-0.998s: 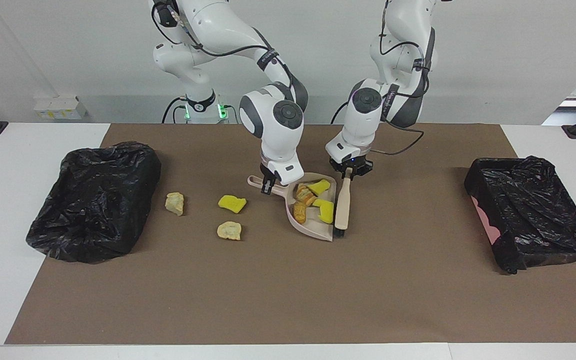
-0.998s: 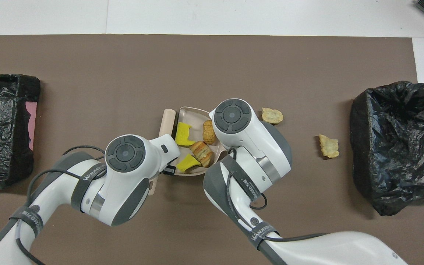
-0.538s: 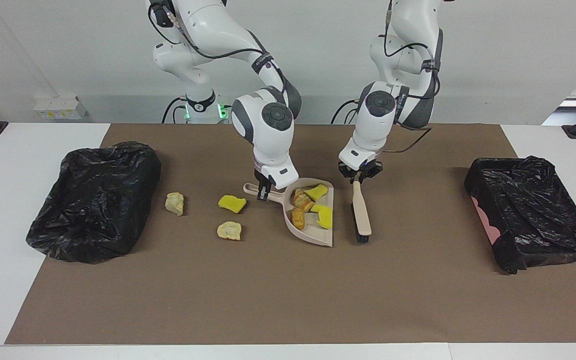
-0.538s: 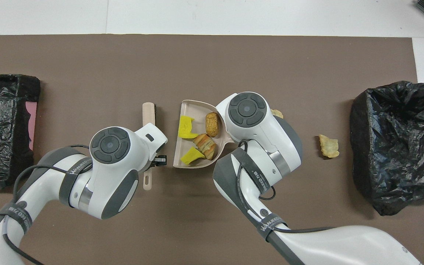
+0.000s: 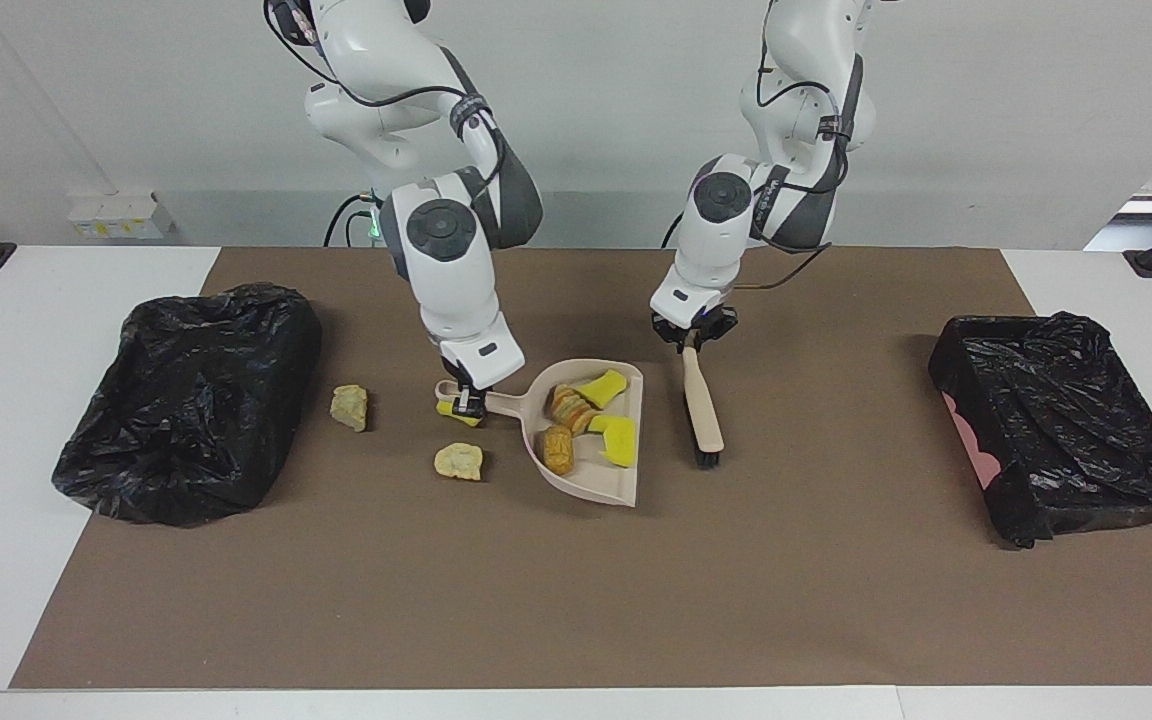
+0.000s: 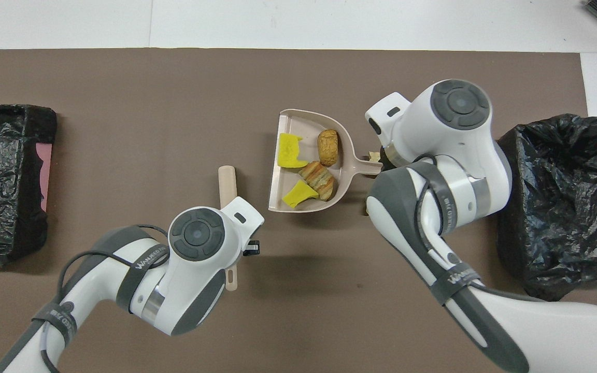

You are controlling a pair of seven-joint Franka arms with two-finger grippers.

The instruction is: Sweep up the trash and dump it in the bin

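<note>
My right gripper is shut on the handle of the beige dustpan, which casts a shadow on the mat and looks slightly raised. In the dustpan lies trash: a yellow scrap, a second yellow scrap and two brown lumps. On the mat toward the right arm's end lie a tan lump, another lump and a yellow scrap half hidden by the gripper. My left gripper is shut on the brush, bristle end down beside the dustpan.
A black-bagged bin stands at the right arm's end of the brown mat, close to the loose lumps. A second black-bagged bin stands at the left arm's end. In the overhead view the right arm covers the loose pieces.
The right gripper has carried the dustpan with its load toward the right arm's end, up to the loose yellow scrap. The left gripper drew the brush away from the dustpan, then followed it.
</note>
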